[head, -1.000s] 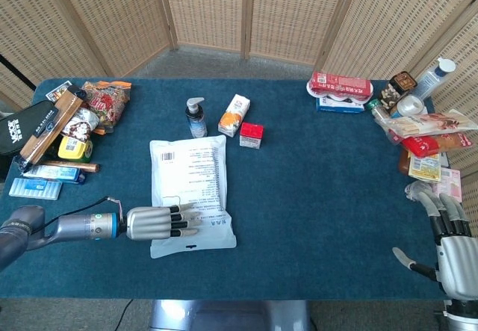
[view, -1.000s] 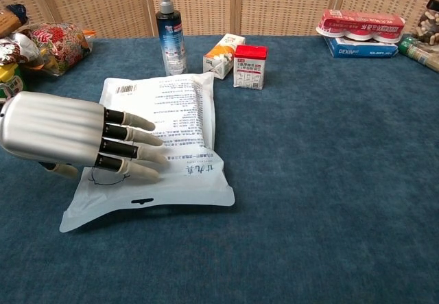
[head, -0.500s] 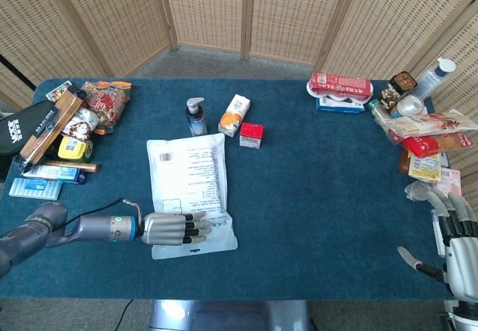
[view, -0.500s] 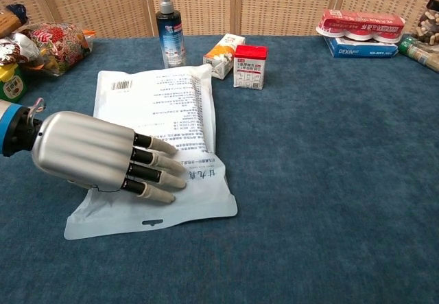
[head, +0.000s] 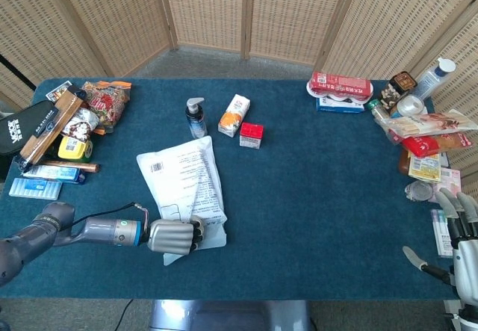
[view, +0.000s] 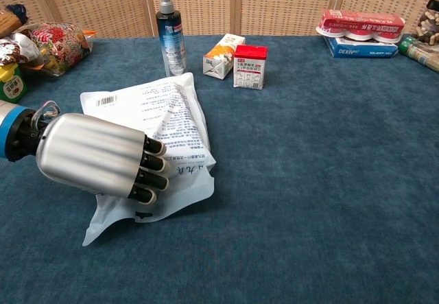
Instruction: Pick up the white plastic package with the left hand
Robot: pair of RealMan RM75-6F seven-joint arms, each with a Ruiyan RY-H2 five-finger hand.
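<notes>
The white plastic package (head: 183, 189) lies on the blue table (head: 321, 196) at about nine o'clock from the table's middle, its barcode end pointing toward eleven o'clock and its near end bunched under the left hand (head: 173, 235). In the chest view the package (view: 154, 136) is creased and skewed, and the left hand (view: 96, 154) covers its near-left part with fingers (view: 152, 173) curled down into the film — they appear to be gripping the near edge, though the thumb is hidden, so whether it pinches from beneath cannot be told.

To do the grasp well, the hand should, I judge, keep the fingers closed firmly on the gathered film before lifting, and raise slowly and straight up; the pouch looks thin and slippery and may slide out if the hold is only on a fold.

Against the frame half a second ago, the fingers have gone from lying nearly flat on the package to curling tightly, and the package has been dragged and rotated — its far end has swung toward ten o'clock and its surface has crumpled.

The pump bottle (head: 196, 117), the small carton (head: 234, 114) and the red-topped box (head: 252, 134) stand beyond it at twelve to one o'clock, untouched. The right hand (head: 464, 243) sits at the table's four o'clock corner, fingers spread and holding nothing.
</notes>
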